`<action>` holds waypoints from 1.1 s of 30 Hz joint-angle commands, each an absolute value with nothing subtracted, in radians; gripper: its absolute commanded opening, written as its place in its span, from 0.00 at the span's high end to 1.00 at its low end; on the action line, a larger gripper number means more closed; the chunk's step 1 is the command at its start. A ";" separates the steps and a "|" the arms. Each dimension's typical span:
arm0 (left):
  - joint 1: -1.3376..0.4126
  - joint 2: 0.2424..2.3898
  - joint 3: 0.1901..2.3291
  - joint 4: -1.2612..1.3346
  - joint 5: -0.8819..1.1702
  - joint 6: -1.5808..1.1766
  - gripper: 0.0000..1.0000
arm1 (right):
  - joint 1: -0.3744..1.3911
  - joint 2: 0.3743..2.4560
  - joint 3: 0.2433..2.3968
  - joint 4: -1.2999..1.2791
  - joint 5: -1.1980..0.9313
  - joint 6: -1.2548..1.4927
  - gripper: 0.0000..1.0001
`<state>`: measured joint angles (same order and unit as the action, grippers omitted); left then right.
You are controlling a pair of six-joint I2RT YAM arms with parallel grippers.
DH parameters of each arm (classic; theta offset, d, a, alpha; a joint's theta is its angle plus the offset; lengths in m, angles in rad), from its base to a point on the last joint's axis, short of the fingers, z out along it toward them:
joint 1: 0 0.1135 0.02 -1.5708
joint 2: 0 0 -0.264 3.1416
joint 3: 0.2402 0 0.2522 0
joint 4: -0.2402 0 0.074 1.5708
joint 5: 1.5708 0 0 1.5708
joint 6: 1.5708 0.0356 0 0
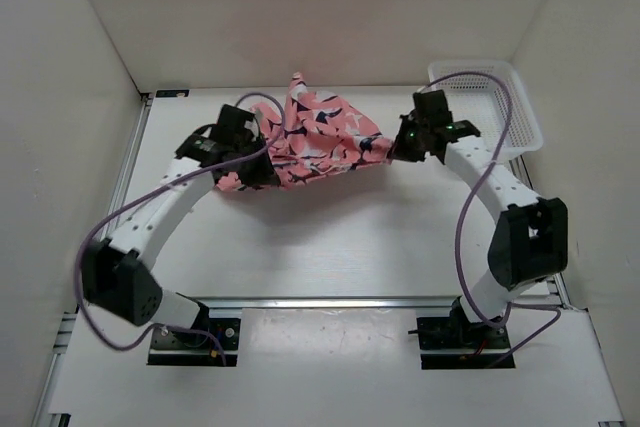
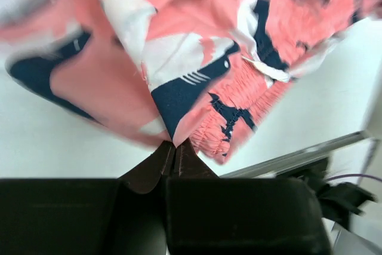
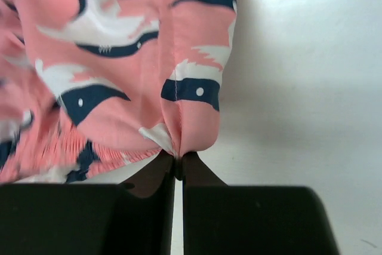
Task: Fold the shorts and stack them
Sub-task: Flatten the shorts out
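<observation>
The coral-pink shorts with navy-and-white shark shapes hang bunched between my two grippers, at the back middle of the table. My left gripper is shut on the shorts' left edge; in the left wrist view its jaws pinch a fold of the cloth. My right gripper is shut on the shorts' right edge; in the right wrist view its jaws pinch a seam of the cloth. The shorts are crumpled, with one corner sticking up at the back.
A white plastic mesh basket stands at the back right, just behind my right arm. White walls close in the table on the left, back and right. A metal rail runs along the near edge.
</observation>
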<state>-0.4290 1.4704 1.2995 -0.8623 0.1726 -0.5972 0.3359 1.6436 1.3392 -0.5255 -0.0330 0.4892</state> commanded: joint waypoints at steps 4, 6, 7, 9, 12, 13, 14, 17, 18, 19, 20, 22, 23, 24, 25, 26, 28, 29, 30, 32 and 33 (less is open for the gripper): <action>-0.454 1.258 1.286 -0.911 0.111 -0.546 0.90 | 0.230 1.534 1.290 -0.523 -0.035 0.448 1.00; -0.498 1.221 1.194 -0.882 0.110 -0.573 0.90 | 0.204 1.510 1.232 -0.494 -0.026 0.463 1.00; -0.512 1.212 1.159 -0.865 0.110 -0.589 0.90 | 0.204 1.509 1.170 -0.480 -0.026 0.475 1.00; -0.566 1.203 1.064 -0.815 0.138 -0.621 0.90 | 0.183 1.480 1.102 -0.450 0.001 0.506 1.00; -0.668 1.203 1.006 -0.776 0.160 -0.699 0.90 | 0.147 1.453 1.008 -0.410 0.026 0.543 1.00; -0.698 1.216 0.997 -0.766 0.160 -0.727 0.90 | 0.135 1.453 0.996 -0.396 0.026 0.543 1.00; -0.725 1.229 0.997 -0.755 0.160 -0.727 0.79 | 0.111 1.453 0.996 -0.396 0.026 0.554 1.00; -0.785 1.302 1.045 -0.755 0.160 -0.727 0.24 | 0.092 1.477 1.054 -0.400 0.037 0.543 0.94; -0.785 1.324 1.055 -0.755 0.143 -0.727 0.06 | 0.092 1.486 1.089 -0.416 0.046 0.543 0.86; -0.785 1.333 1.066 -0.768 0.132 -0.718 0.01 | 0.092 1.486 1.156 -0.425 0.026 0.543 0.79; -0.761 1.333 1.093 -0.778 0.120 -0.707 0.01 | 0.092 1.497 1.184 -0.436 0.009 0.543 0.72; -0.686 1.345 1.117 -0.821 0.092 -0.695 0.01 | 0.112 1.487 1.242 -0.436 -0.024 0.532 0.47; -0.657 1.345 1.129 -0.834 0.074 -0.669 0.05 | 0.126 1.477 1.256 -0.436 -0.038 0.522 0.41; -0.625 1.345 1.129 -0.854 0.040 -0.660 0.09 | 0.146 1.477 1.267 -0.454 -0.038 0.522 0.36; -0.550 1.354 1.129 -0.864 0.029 -0.647 0.19 | 0.188 1.468 1.267 -0.484 -0.029 0.511 0.35; -0.507 1.355 1.129 -0.864 0.029 -0.647 0.22 | 0.208 1.457 1.267 -0.503 -0.011 0.511 0.35; -0.375 1.364 1.114 -0.885 0.038 -0.637 0.25 | 0.262 1.427 1.241 -0.532 0.044 0.524 0.35; -0.332 1.364 1.091 -0.885 0.038 -0.637 0.25 | 0.277 1.413 1.217 -0.564 0.070 0.535 0.35; -0.292 1.373 1.072 -0.885 0.061 -0.637 0.25 | 0.287 1.376 1.151 -0.565 0.071 0.535 0.35; -0.176 1.382 1.036 -0.885 0.074 -0.647 0.22 | 0.287 1.324 1.067 -0.580 0.046 0.578 0.37; -0.138 1.382 1.001 -0.885 0.083 -0.656 0.18 | 0.287 1.266 0.973 -0.580 -0.022 0.597 0.37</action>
<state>-0.2279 1.3754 1.0618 -0.8394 0.0708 -0.6540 0.2989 1.3643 1.1080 -0.4953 0.0174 0.5526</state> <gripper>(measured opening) 0.800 0.637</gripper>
